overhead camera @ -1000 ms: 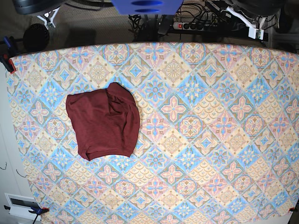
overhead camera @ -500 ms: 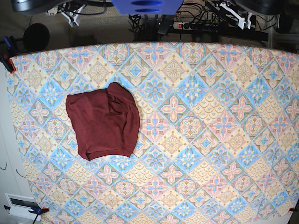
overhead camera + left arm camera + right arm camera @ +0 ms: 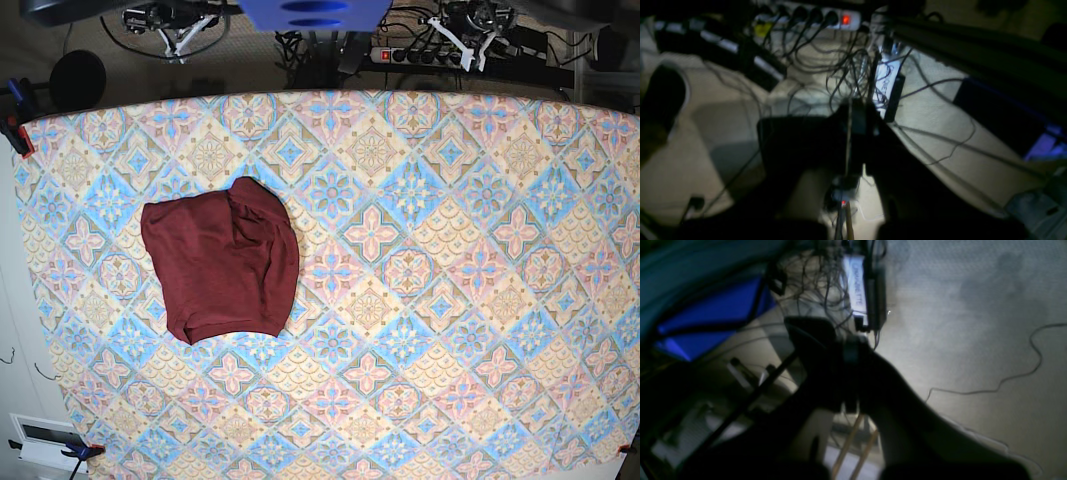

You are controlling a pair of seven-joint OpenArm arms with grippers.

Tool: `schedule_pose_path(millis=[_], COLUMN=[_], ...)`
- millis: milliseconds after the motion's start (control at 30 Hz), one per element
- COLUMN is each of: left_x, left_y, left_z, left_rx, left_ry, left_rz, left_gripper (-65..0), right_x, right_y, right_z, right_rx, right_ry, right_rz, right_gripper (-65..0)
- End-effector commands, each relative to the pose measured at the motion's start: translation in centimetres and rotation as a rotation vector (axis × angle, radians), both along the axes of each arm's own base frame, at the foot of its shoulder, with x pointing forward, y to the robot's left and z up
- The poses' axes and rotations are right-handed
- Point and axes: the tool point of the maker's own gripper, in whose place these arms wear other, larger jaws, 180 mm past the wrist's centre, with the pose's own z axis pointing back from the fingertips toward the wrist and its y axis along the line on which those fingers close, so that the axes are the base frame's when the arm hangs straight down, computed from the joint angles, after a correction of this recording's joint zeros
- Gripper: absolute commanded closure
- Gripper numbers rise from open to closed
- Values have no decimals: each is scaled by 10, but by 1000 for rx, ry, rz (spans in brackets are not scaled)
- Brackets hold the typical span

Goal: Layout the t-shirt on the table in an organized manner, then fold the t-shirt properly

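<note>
Seeing the t-shirt (image 3: 221, 268) lying bunched at 9 o'clock on the table (image 3: 450, 300), both the left gripper (image 3: 849, 113) and right gripper (image 3: 848, 353) clenched empty beyond the far edge, we should grasp 2 opposite hems and spread it flat.

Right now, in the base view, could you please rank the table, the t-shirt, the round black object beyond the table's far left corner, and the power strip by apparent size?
1. The table
2. The t-shirt
3. The round black object and the power strip: unsure; both are partly hidden and lie farther from the camera.
</note>
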Motion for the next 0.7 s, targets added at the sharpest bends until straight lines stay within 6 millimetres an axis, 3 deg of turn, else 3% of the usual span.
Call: schedule_pose_path(millis=[0, 133, 200, 233, 300, 367, 500, 567, 667], left_x=[-9, -2, 3, 3, 6, 8, 12, 15, 37], left_y=[-2, -18, -28, -32, -47, -66, -93, -96, -95], left_z=[-4, -19, -23, -25, -28, -28, -28, -28, -28], left_rx=[-2, -11, -19, -24, -44, -73, -113, -117, -113], left_ry=[17, 10, -8, -7, -2, -5, -12, -17, -50], left_rz=[-7, -27, -38, -43, -64, -83, -158, -181, -175], left_gripper=[0, 0, 0, 0, 0, 0, 0, 0, 0], right_x=[6, 4, 4, 4, 4, 21, 27, 26, 28], right_y=[1, 8, -5, -1, 32, 53, 48, 48, 48], right_z=[0, -1, -7, -9, -14, -18, -21, -22, -22], right_rx=[12, 22, -61, -75, -52, -47, -90, -90, -90], right_ry=[-25, -51, -52, -51, -49, -70, -72, -65, -67], right_rz=[-1, 12, 4, -5, -24, -37, -43, -41, -42], right_gripper=[-2, -2, -4, -4, -6, -6, -7, -7, -7])
